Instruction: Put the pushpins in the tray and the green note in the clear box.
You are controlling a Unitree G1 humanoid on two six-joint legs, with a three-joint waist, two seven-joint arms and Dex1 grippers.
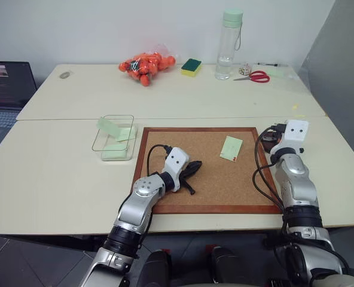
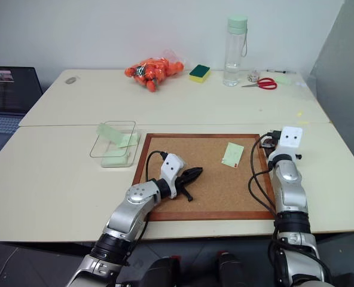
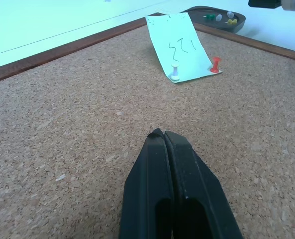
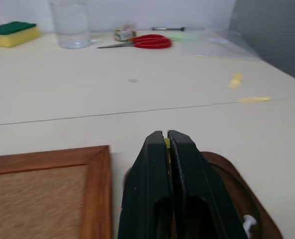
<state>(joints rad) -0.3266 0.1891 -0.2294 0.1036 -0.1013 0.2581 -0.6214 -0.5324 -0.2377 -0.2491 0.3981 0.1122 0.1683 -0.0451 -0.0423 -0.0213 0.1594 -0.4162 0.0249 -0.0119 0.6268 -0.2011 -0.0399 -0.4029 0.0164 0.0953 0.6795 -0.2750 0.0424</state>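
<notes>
- Two tables are standing edge to edge; a laptop [image 1: 6,89] is sitting at the far left, at the 9 o'clock edge of the head views.
- Clear box [image 1: 113,138] is resting on the near table, just beside the cork board [image 1: 210,170] at its 10 o'clock corner, with several pale green slips lying inside.
- Left gripper [image 1: 191,173] is hovering low over the cork board's left half, its two black fingers [image 3: 157,199] pressed together, gripping nothing.
- Green note [image 1: 231,147] is lying on the cork board toward 1 o'clock, with a white pushpin [image 3: 175,72] and a red pushpin [image 3: 216,63] standing in its near edge.
- Tray [image 3: 222,19] is sitting just beyond the board's right frame, holding several pushpins.
- Right gripper [image 4: 167,149] is hanging over the tray's rim, fingers closed; a sliver of yellow is showing between the tips, and whether it is a pin cannot be told.
- On the far table, from 11 to 1 o'clock: an orange bag [image 1: 146,64], a sponge [image 1: 191,67], a bottle [image 1: 228,45] and red scissors [image 1: 255,76].
</notes>
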